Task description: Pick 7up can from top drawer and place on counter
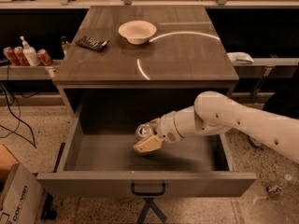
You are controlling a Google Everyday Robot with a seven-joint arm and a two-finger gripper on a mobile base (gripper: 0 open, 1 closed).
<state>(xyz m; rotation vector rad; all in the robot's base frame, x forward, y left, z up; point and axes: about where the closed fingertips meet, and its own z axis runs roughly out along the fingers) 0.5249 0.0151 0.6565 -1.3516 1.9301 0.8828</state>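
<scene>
Camera view: gripper is down inside the open top drawer, right at the 7up can, which stands upright near the middle of the drawer floor. Can't tell whether the jaws are clamped on the can or apart, so I judge this as the grasp step. Next move needs a confirmed grip, then a straight lift clear of the drawer walls and a set-down on bare counter, away from the bowl.
</scene>
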